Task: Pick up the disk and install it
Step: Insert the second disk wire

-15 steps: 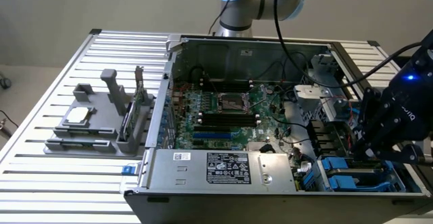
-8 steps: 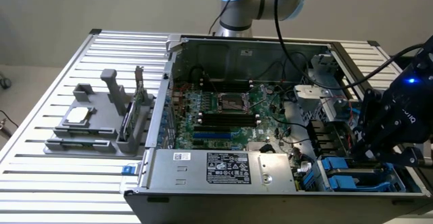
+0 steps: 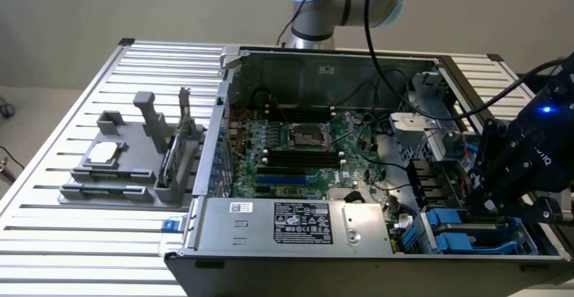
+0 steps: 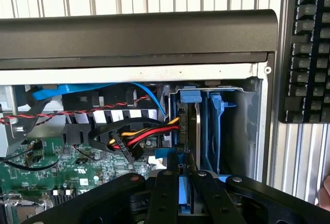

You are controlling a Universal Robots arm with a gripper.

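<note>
**Disk in bay, install nearly done**

Claw [image 4: 179,175] pinched narrow on the disk [image 4: 186,131], edge-on in the blue-framed drive bay [image 3: 466,233] at the PC case [image 3: 359,136] corner; pickup done; can't tell if fully seated; release pending.

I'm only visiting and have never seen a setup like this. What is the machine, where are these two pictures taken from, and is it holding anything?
It is a robot arm working over an opened computer case on a slatted metal table. One picture comes from a camera off the arm, the other from a camera on its wrist, looking past the gripper. The gripper is lowered into the drive bay at the case's corner, its fingers closed on the disk, a drive in a blue carrier. A grey holder sits on the table beside the case, and a keyboard lies nearby.
</note>
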